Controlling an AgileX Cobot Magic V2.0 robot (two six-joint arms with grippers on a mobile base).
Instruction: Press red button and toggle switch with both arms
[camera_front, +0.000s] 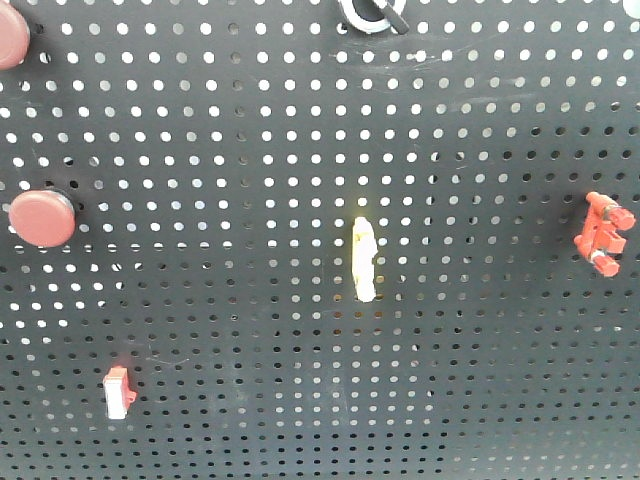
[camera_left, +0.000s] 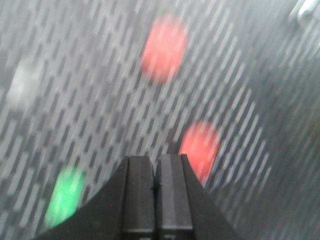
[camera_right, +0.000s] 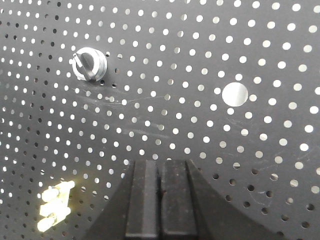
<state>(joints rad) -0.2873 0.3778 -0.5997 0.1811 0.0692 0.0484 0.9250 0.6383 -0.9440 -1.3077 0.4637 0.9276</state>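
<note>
**2 closed grippers, 2 fixed controls: push, do not grab**

Take the yellow peg (camera_front: 364, 260) at the middle of the pegboard (camera_front: 480, 400) as the marker. Far left of the peg, at about its height, sits 1 red button (camera_front: 42, 218). A 2nd red button (camera_front: 12, 40) shows at the corner, far up and left of the peg. The left gripper (camera_left: 155, 162) has its fingers pressed together with nothing between them. Its view is smeared, showing 2 red caps, the nearer just past the fingertips. The caps look hard, domed and fixed to the board, so I judge there is nothing to lift. A square push on the centre of a cap should do.

Above the peg and slightly right, cut off by the frame edge, is the toggle switch (camera_front: 372, 15). The right gripper (camera_right: 160, 165) is also closed and empty, right of the peg and well short of the switch. The lever looks small, stiff and smooth. It is probably best nudged sideways near its tip, though a glancing touch could slip off.
</note>
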